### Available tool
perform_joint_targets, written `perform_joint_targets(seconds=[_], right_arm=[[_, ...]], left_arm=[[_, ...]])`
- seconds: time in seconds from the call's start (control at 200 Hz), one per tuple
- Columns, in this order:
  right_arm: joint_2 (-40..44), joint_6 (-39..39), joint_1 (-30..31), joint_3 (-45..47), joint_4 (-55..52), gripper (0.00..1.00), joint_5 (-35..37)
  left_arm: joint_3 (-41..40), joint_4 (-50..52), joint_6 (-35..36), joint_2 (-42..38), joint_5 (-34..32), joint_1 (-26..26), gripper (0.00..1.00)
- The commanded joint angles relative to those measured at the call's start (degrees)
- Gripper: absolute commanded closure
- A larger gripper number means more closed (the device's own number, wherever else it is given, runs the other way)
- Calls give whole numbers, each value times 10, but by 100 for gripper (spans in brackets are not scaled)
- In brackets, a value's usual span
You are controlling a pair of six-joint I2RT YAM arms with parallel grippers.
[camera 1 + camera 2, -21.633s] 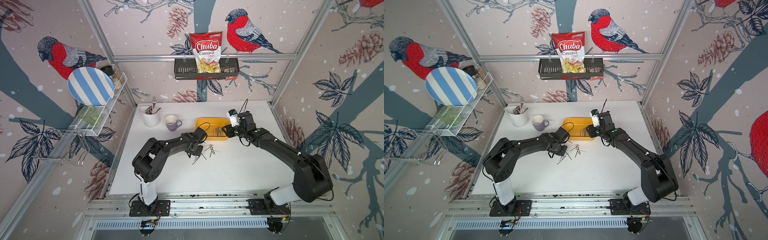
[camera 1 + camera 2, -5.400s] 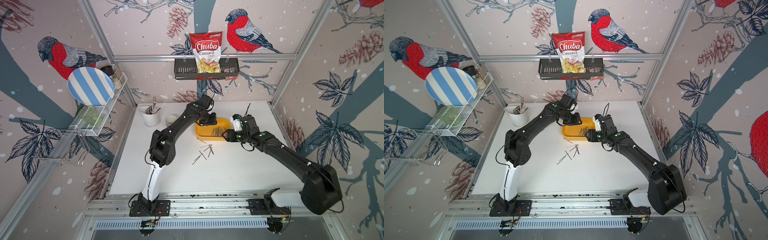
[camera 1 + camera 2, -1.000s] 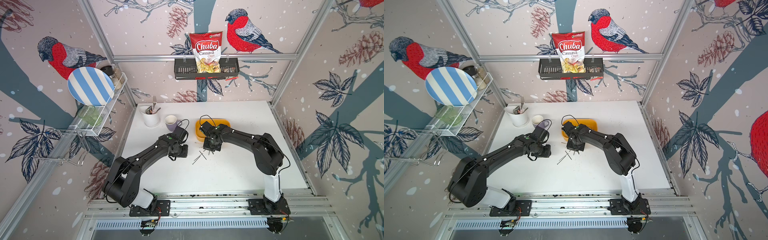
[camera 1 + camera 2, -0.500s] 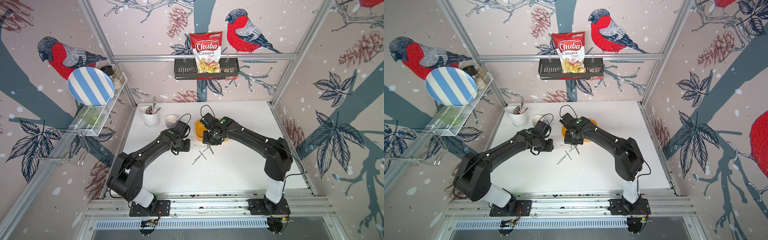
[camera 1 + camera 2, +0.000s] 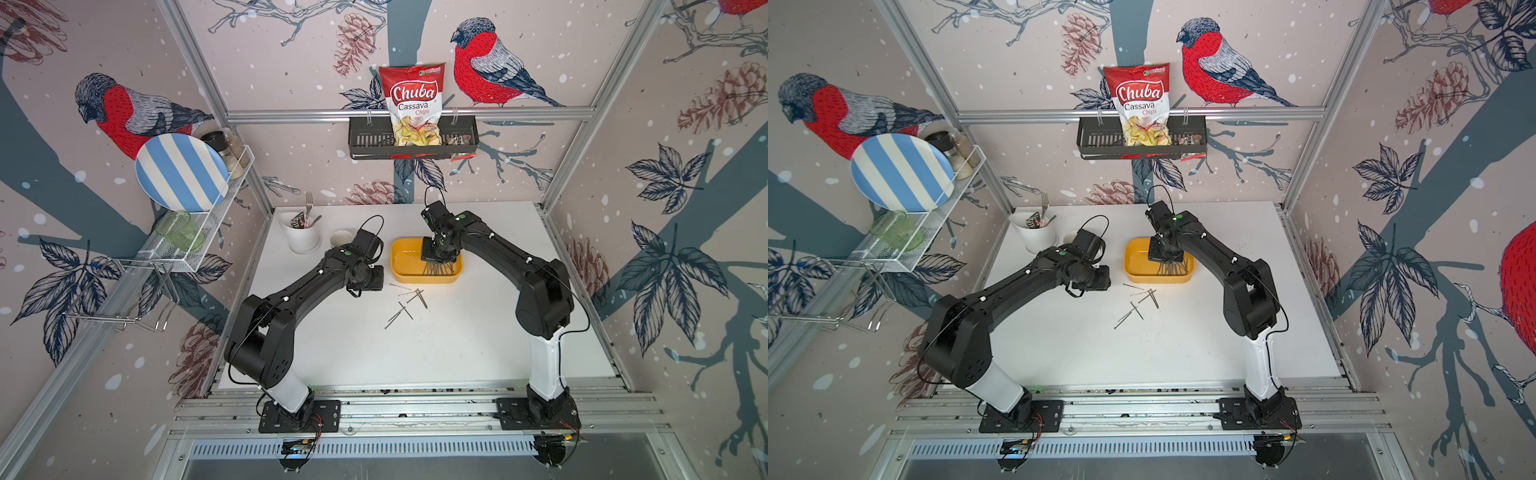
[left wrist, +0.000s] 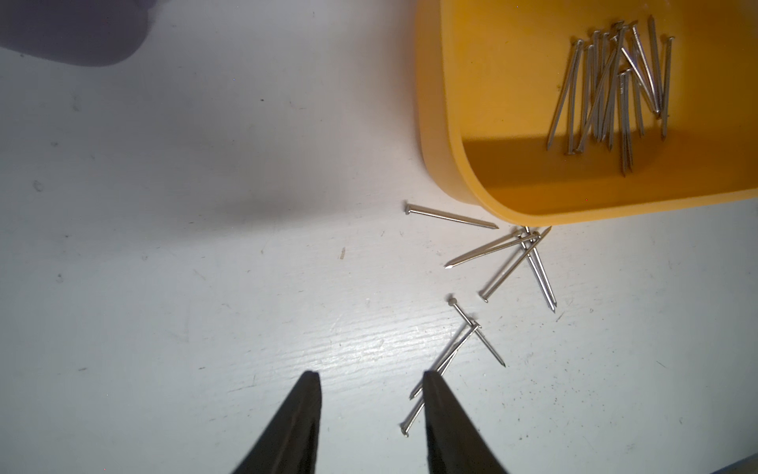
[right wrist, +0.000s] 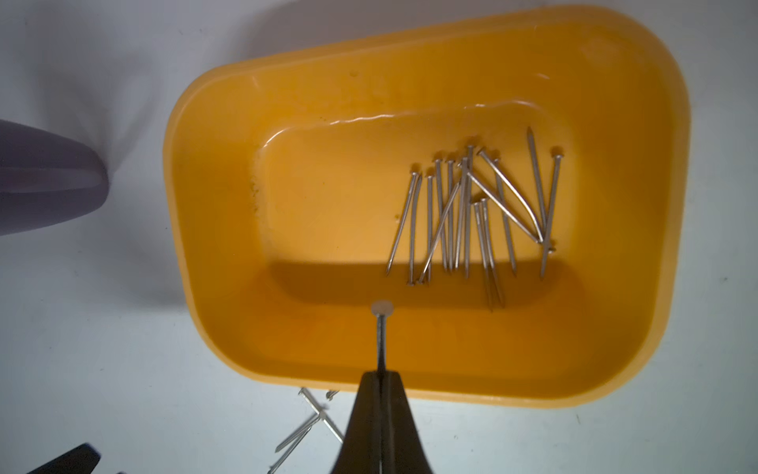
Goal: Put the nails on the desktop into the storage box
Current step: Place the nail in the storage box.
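One nail [image 7: 380, 340] is being pinched by the right pincer [image 7: 381, 372], whose jaws are pressing fully together on the shaft. Only a short part of the shaft is sticking straight out past the tips, flat head foremost. This pincer is hanging above the storage box [image 7: 287, 336], and the held nail is lying over the box's nearer wall; whether it is touching the plastic cannot be told. Farther beyond the tips, a heap of nails [image 7: 463, 213] is resting on the box floor, mostly lined up side by side with a few crossing. Back beside the pincer's fingers, outside the box, loose nails [image 6: 504, 262] are lying scattered on the desktop [image 6: 184, 287], the nearest of them just beside the box's outer wall. The left pincer [image 6: 371, 375] is hovering over bare desktop with its jaws standing partly apart and gripping nothing. One of its fingers [image 6: 441, 406] is overlapping the ends of two loose nails, though contact cannot be judged. The remaining loose nails are spreading ahead of that finger toward the box. A blurred purple mug [image 6: 69, 33] is sitting well ahead of the left pincer's other finger.
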State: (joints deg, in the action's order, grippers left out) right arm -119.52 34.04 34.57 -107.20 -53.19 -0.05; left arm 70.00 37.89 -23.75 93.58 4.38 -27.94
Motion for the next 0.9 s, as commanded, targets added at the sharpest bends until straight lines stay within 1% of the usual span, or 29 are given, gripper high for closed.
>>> perform_joint_targets(seconds=[0.0, 0.215, 0.415, 0.555, 0.645, 0.73, 0.795, 0.895], right_arm=[[-31, -47, -17, -22, -9, 100, 18], [-82, -77, -36, -35, 0, 100, 25], [-100, -83, -37, -11, 5, 100, 34], [-86, -80, -34, -9, 5, 81, 46], [-66, -86, -27, -11, 7, 72, 61], [-40, -106, -15, -9, 14, 68, 66], [-20, -121, -4, 2, 20, 68, 67], [21, -132, 5, 45, 49, 68, 57]], left_arm=[[12, 10, 3, 9, 5, 3, 56], [26, 10, 12, 39, 19, 3, 56], [32, 7, 9, 61, 36, 6, 56], [23, -4, 1, 62, 47, 9, 56], [11, -14, -6, 60, 57, 10, 56], [-2, -27, -11, 58, 70, 10, 56], [-13, -36, -13, 56, 80, 10, 56], [-43, -61, -6, 42, 94, 10, 56]])
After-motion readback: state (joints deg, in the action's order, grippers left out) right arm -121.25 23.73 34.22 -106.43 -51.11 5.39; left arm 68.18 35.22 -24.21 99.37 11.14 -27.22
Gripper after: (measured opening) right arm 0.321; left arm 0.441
